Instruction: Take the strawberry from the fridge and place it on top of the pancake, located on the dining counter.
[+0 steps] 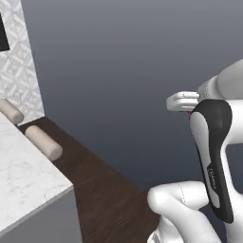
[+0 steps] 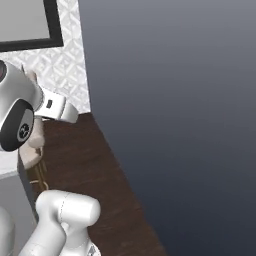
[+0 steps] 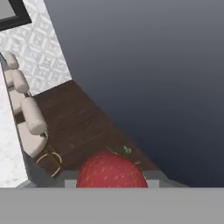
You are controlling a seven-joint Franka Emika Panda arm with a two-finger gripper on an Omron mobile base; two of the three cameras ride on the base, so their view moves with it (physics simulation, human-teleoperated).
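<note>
Ahead, a plain dark grey wall [image 1: 133, 71] rises over dark wood floor [image 3: 78, 122], with the white marble dining counter [image 1: 23, 175] and its beige stools [image 3: 33, 116] at left. Close up, the gripper [image 3: 111, 181] is clamped on the red strawberry [image 3: 111, 170].

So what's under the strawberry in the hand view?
Beyond the strawberry, held in the shut pincer, lies dark wood floor, with beige stools beside. The berry's lower part is covered.

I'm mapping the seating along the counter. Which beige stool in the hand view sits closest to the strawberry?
The lowest stool in the row, the one with brass rings under its seat; the others recede up-left from the strawberry.
</note>
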